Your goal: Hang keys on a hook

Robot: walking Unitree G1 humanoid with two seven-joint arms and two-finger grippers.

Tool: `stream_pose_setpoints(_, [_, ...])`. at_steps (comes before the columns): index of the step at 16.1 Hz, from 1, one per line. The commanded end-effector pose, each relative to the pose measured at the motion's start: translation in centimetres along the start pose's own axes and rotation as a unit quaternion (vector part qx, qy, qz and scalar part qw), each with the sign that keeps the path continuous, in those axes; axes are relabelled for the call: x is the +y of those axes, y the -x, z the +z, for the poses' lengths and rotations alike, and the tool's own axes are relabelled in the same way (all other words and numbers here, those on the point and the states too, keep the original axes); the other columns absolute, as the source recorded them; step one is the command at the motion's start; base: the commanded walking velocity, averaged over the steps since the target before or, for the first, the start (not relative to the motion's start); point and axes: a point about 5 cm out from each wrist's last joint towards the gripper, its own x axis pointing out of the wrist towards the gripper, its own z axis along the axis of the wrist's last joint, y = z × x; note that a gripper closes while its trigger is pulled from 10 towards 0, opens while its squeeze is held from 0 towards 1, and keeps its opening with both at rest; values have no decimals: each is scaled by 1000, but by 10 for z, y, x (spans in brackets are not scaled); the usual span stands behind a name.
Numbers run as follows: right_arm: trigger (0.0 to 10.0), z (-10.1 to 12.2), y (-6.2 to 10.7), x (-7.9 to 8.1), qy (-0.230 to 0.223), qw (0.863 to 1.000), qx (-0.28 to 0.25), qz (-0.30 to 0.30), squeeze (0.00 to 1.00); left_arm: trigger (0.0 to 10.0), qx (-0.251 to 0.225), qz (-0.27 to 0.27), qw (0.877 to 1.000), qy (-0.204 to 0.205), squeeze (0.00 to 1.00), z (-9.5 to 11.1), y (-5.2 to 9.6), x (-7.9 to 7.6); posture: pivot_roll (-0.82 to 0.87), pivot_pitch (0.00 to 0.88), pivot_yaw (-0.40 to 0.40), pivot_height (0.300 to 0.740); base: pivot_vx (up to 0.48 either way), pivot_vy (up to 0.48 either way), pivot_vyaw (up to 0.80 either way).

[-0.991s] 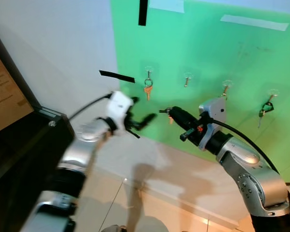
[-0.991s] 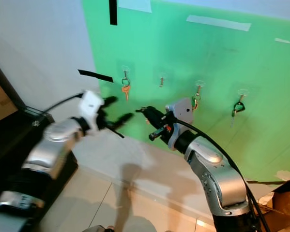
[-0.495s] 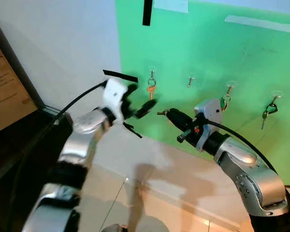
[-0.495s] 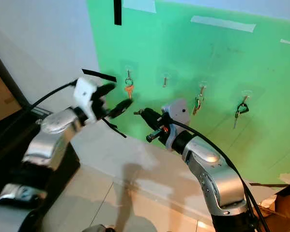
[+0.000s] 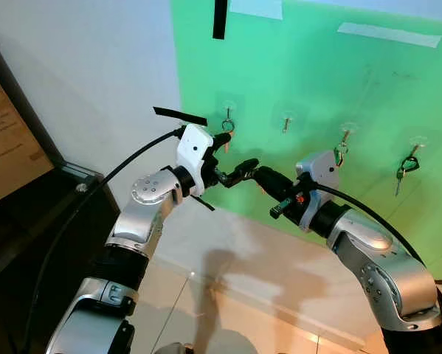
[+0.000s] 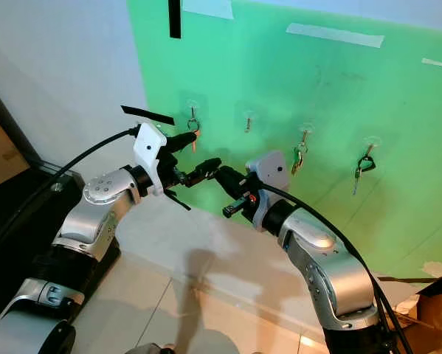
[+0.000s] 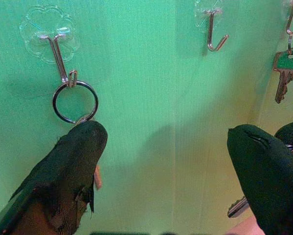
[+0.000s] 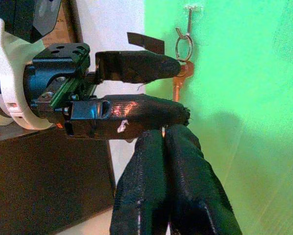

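Note:
A green board [image 5: 339, 88] on the wall carries a row of clear hooks. A ring [image 7: 75, 101] with a copper key [image 8: 179, 81] hangs on the leftmost hook [image 7: 58, 49]. The hook beside it [image 7: 214, 34] is bare. A green-headed key [image 7: 287, 68] hangs on the third hook. My left gripper [image 5: 234, 151] is open at the leftmost ring, one finger [image 7: 80, 147] just under it. My right gripper [image 5: 259, 173] is shut on a small silver key [image 7: 236, 208], and its tip touches the left gripper's lower finger [image 8: 131, 112].
A dark key bunch [image 5: 405, 168] hangs on the far right hook. A dark cabinet [image 5: 29, 221] and a brown paper sign [image 5: 7, 140] stand at the left. Black tape strips [image 5: 180, 116] mark the wall. A cardboard box [image 6: 427, 302] sits on the tiled floor at right.
My left gripper has swung right and up to the leftmost hook's ring, ending against the right gripper's tip. The right arm has barely moved.

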Motion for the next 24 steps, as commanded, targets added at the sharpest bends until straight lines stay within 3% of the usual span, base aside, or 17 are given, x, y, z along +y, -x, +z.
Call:
stream_pose_setpoints(1, [10000, 11, -1, 6, 5, 1000, -22, 17, 0, 10000, 14, -15, 1000, -4, 0, -5, -3, -6, -125, 0, 52, 740, 0, 0, 0])
stream_pose_setpoints(10, [10000, 13, -3, 8, -3, 999, -26, 20, 0, 10000, 31, -10, 999, -21, 0, -9, -13, -11, -126, 0, 55, 740, 0, 0, 0])
stream_pose_setpoints(12, [10000, 12, -2, 6, -7, 1000, -26, 10, 0, 10000, 78, 43, 994, -66, 0, -19, -7, 5, -122, 0, 55, 740, 0, 0, 0])
stream_pose_setpoints(14, [10000, 11, -2, 4, -9, 1000, -25, 7, 0, 10000, 90, 81, 990, -78, 0, -20, -1, 18, -119, 0, 53, 740, 0, 0, 0])
stream_pose_setpoints(17, [10000, 11, -2, 4, -11, 1000, -26, 6, 0, 10000, 95, 97, 987, -86, 0, -21, 3, 25, -116, 0, 52, 740, 0, 0, 0])
stream_pose_setpoints(22, [10000, 9, -2, 1, -13, 1000, -20, -6, 0, 10000, 19, 100, 994, -37, 0, -4, 12, 33, -115, 0, 51, 740, 0, 0, 0])
stream_pose_setpoints(24, [10000, 10, -2, 1, -12, 1000, -21, -2, 0, 10000, 5, 81, 996, -28, 0, -1, 8, 28, -115, 0, 50, 740, 0, 0, 0])
